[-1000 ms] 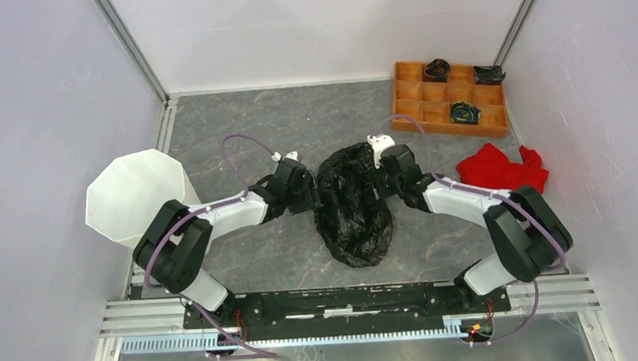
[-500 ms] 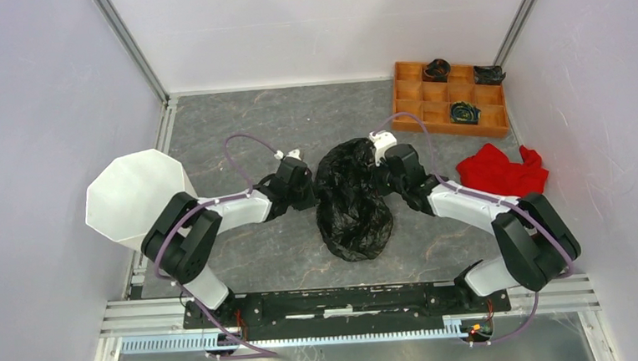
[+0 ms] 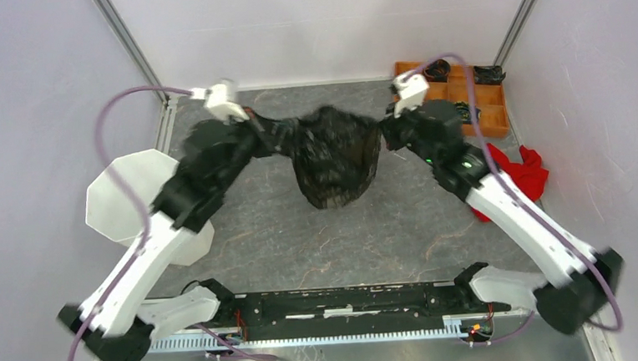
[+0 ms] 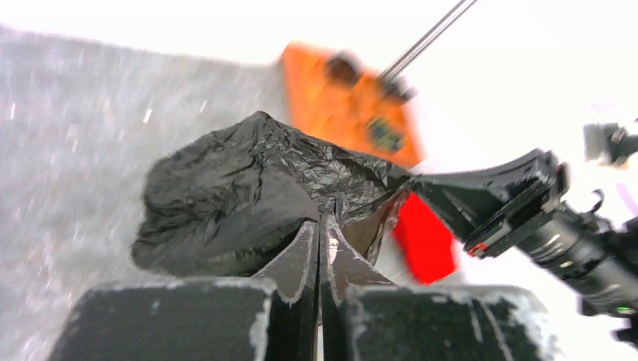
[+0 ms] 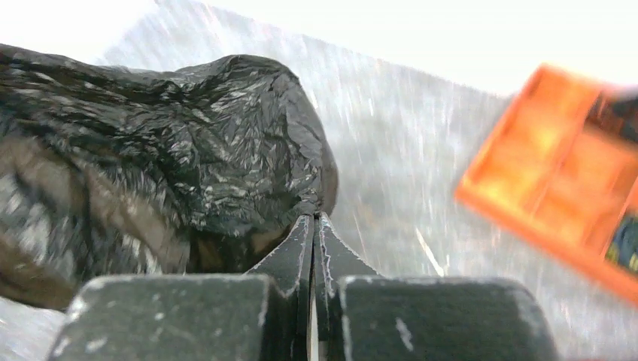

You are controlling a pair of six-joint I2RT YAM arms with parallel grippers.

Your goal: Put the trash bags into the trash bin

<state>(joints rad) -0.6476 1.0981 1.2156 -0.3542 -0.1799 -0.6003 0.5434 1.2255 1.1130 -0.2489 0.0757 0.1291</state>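
Black plastic film is pinched in both of your claws: the trash bag (image 3: 331, 159) hangs stretched between them above the grey surface (image 3: 320, 247), toward the far middle. Your left claw (image 3: 286, 139) is pressed together on the bag's left edge, and your right claw (image 3: 382, 133) grips its right edge the same way. The white trash bin (image 3: 120, 197) sits at the left side, apart from the bag, partly behind your left arm. An orange tray (image 3: 496, 126) and a red cloth (image 3: 523, 172) lie at the right.
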